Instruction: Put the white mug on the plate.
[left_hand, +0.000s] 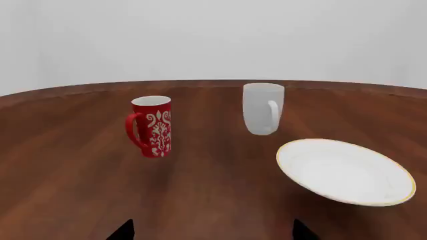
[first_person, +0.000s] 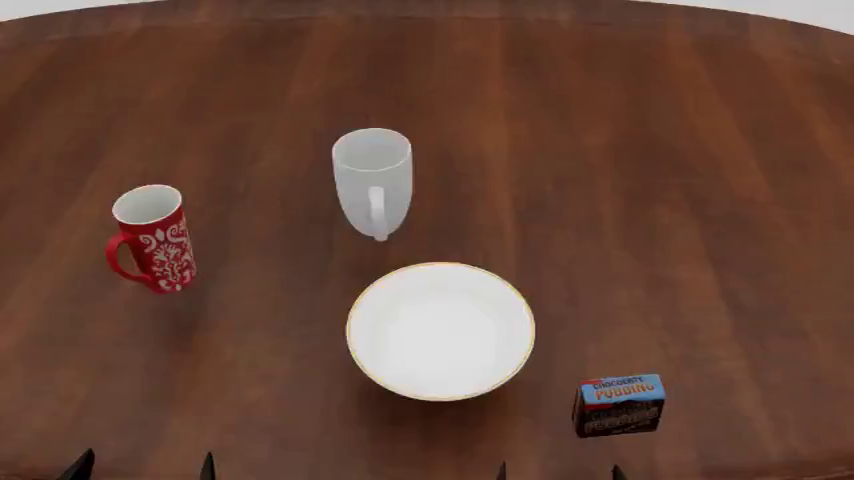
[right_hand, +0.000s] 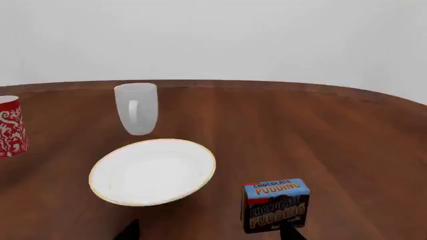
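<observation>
The white mug (first_person: 371, 181) stands upright on the brown table, its handle toward me; it also shows in the left wrist view (left_hand: 263, 108) and the right wrist view (right_hand: 136, 108). The plate (first_person: 441, 330), white with a gold rim, lies just nearer than the mug and shows in both wrist views (left_hand: 345, 171) (right_hand: 153, 171). My left gripper (first_person: 143, 467) and right gripper (first_person: 558, 471) sit at the near table edge, only their dark fingertips showing. Both are wide open and empty, well short of the mug.
A red mug with white floral pattern (first_person: 151, 239) stands left of the white mug. A chocolate pudding box (first_person: 619, 405) stands right of the plate, just beyond my right gripper's fingertip (right_hand: 288, 231). The table's far edge (left_hand: 213, 83) curves behind.
</observation>
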